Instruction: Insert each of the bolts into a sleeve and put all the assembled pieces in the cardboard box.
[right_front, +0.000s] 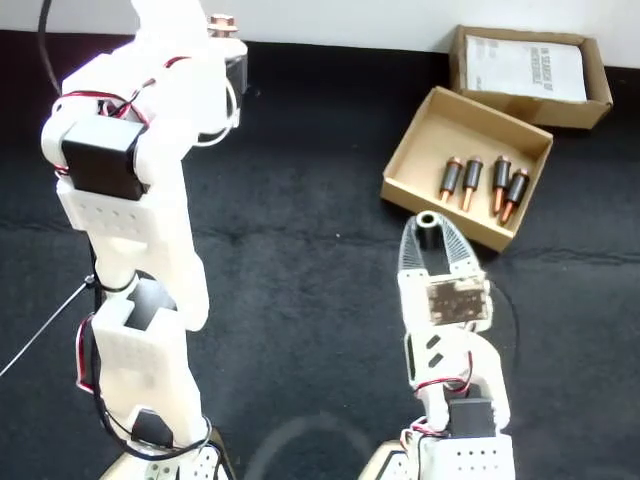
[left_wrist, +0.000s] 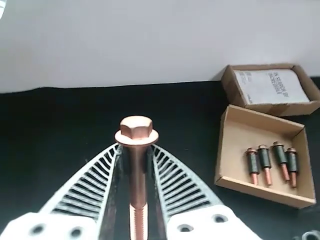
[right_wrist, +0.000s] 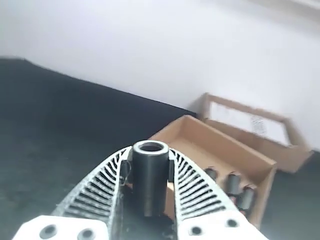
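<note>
High view: my right gripper (right_front: 432, 233) is clamped on a dark sleeve (right_front: 428, 221), just near of the cardboard box (right_front: 440, 135), which holds four assembled pieces (right_front: 485, 186). Left wrist view: my left gripper (left_wrist: 135, 150) pinches a copper bolt (left_wrist: 136, 132). Right wrist view: the sleeve sits between the fingers.

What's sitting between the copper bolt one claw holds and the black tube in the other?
Nothing; in the high view, the stretch of black table between bolt and tube is bare.
</note>
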